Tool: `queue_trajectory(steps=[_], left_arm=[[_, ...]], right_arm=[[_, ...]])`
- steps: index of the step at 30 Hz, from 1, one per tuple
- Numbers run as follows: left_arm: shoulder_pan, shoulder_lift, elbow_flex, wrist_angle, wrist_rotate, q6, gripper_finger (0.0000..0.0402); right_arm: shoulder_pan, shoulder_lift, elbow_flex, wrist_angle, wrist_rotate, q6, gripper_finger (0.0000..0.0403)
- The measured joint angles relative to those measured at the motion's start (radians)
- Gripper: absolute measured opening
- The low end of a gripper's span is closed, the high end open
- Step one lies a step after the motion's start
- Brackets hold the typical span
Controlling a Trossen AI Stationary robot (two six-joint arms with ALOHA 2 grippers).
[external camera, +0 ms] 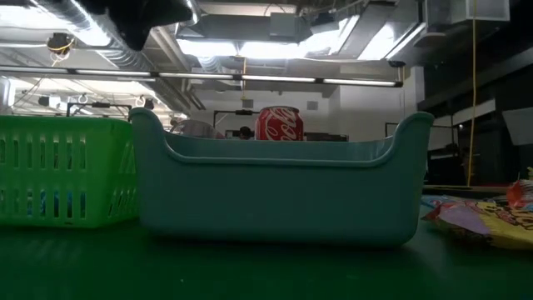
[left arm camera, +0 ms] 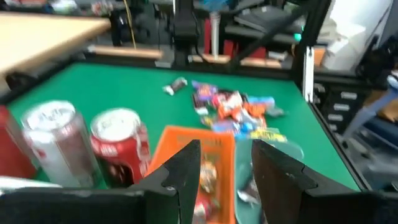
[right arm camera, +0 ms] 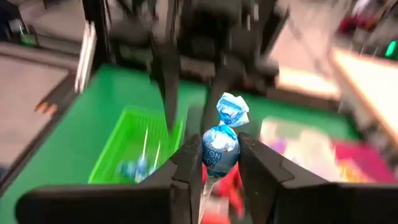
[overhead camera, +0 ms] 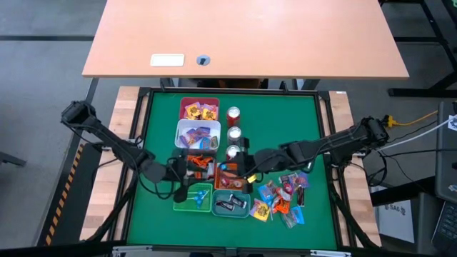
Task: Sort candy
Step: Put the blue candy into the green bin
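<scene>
Blue lollipop (right arm camera: 220, 151) sits pinched in the right gripper (right arm camera: 219, 163) over the orange bin (overhead camera: 231, 176), mid-carry, and next needs moving across to the green bin (right arm camera: 134, 144) for release, while the left gripper (left arm camera: 227, 168), fingers apart and empty, hovers beside it.

Light wooden desk (overhead camera: 243, 36) beyond the green table (overhead camera: 157, 114), grey floor around it, bright ceiling strip lights (external camera: 275, 48) overhead

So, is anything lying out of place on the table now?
One small dark-wrapped candy lies alone on the green mat, apart from the main candy pile. The right claw holds a blue lollipop; nothing looks spilled or damaged.
</scene>
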Motion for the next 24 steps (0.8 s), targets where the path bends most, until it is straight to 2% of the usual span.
queue_trajectory(steps=[4,10,17,24], left_arm=[[0.042,0.0,0.0,0.091,0.0,0.078,0.0132],[0.102,0.0,0.0,0.238,0.02,0.191,0.0132],[0.164,0.0,0.0,0.399,0.159,0.28,0.0132],[0.202,0.0,0.0,0.43,0.221,0.283,0.0132]], right_arm=[[0.0,-0.001,0.0,0.134,0.0,-0.094,0.0087],[0.0,-0.001,0.0,0.232,0.0,-0.176,0.0088],[-0.01,-0.001,0.0,0.295,-0.001,-0.244,0.0088],[-0.065,0.026,0.0,0.39,-0.068,-0.25,0.0088]])
